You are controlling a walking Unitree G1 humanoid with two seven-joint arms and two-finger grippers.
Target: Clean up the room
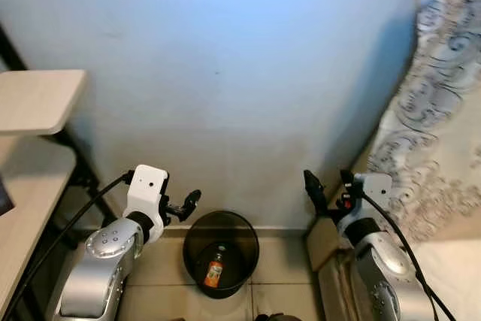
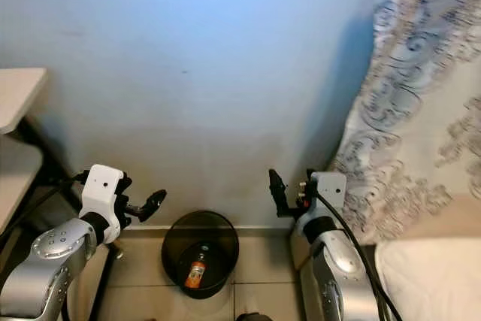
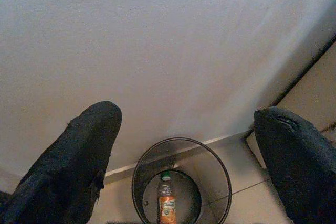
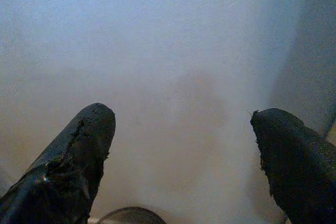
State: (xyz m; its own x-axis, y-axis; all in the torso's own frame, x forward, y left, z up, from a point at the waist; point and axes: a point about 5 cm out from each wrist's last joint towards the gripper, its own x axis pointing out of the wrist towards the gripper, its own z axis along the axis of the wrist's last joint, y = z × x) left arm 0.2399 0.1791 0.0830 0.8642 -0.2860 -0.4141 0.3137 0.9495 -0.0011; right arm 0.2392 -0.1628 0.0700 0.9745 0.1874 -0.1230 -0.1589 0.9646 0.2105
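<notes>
Bottle in the bin, both tools raised and spread apart, holding nothing.

A round, dark mesh bin [image 1: 221,253] stands on pale floor tiles [image 1: 274,261] against a smooth blue wall [image 1: 225,73]. Inside, an orange-labelled plastic bottle [image 1: 215,269] lies with its cap toward the wall, seemingly leaning. The left tool [image 1: 185,204] hovers above the bin's rim; the right tool [image 1: 325,186] hangs near a patterned curtain [image 1: 436,110]. A wooden surface [image 1: 37,99] edges the left.

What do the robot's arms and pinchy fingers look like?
Both arms are shiny silver tubes with white wrist blocks and a black cable running along each. The left gripper and right gripper each have two long, rounded black fingers.
</notes>
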